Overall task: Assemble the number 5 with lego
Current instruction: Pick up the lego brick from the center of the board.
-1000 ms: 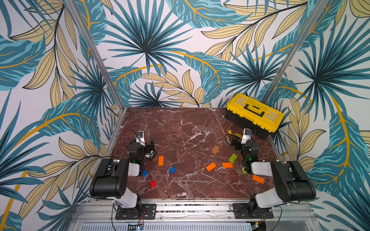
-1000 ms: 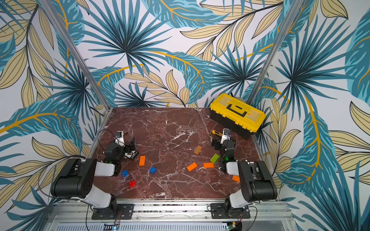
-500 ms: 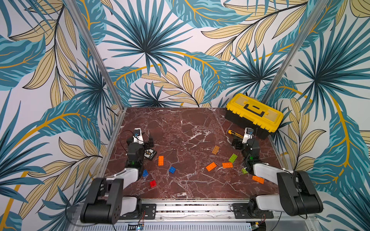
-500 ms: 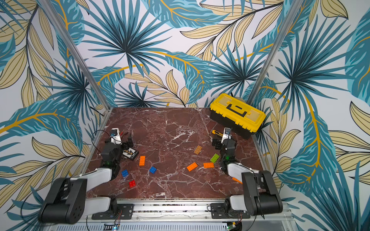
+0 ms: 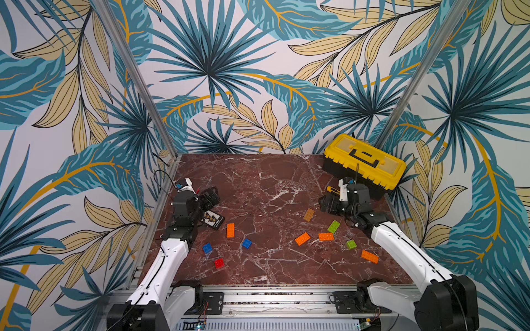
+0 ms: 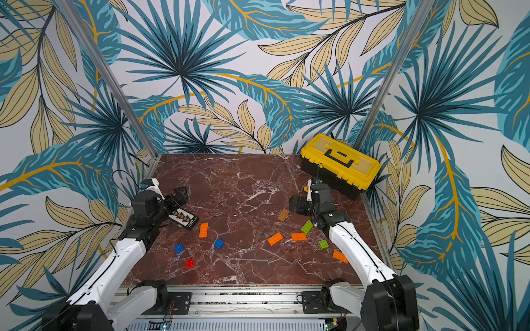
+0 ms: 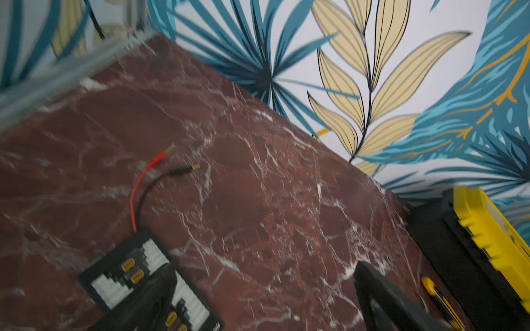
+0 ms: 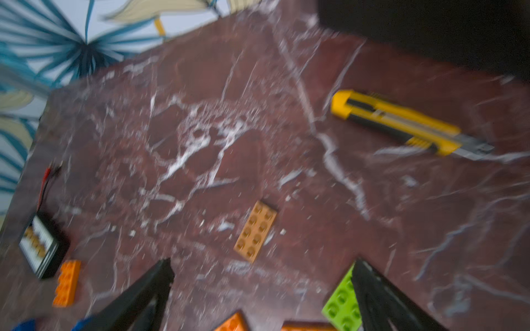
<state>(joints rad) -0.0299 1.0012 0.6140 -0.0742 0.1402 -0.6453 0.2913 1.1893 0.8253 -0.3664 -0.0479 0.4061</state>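
Observation:
The lego lies loose on the red marble table (image 5: pixel 258 183). On the left are an orange oblong (image 5: pixel 230 230), two blue squares (image 5: pixel 207 248) (image 5: pixel 246 243) and a red square (image 5: pixel 219 263). On the right are a dull orange oblong (image 5: pixel 309 214), two lime-green bricks (image 5: pixel 333 226) (image 5: pixel 351 244) and three orange oblongs (image 5: pixel 302 238) (image 5: pixel 326 236) (image 5: pixel 369 256). My left gripper (image 5: pixel 210 197) (image 7: pixel 263 295) is open and empty above the black board. My right gripper (image 5: pixel 327 203) (image 8: pixel 262 286) is open and empty, just short of the dull orange oblong (image 8: pixel 255 230), with a lime-green brick (image 8: pixel 341 303) beside one finger.
A black flat board with yellow parts (image 5: pixel 213 220) (image 7: pixel 149 283) trails red and black leads (image 7: pixel 143 183) at the left edge. A yellow-and-black utility knife (image 8: pixel 401 123) lies in front of the yellow toolbox (image 5: pixel 364 164) in the back right corner. Patterned walls close three sides.
Both arms have unfolded from a tucked pose and stretched forward, carrying the grippers a little farther over the table. Both grippers stayed open. No brick moved.

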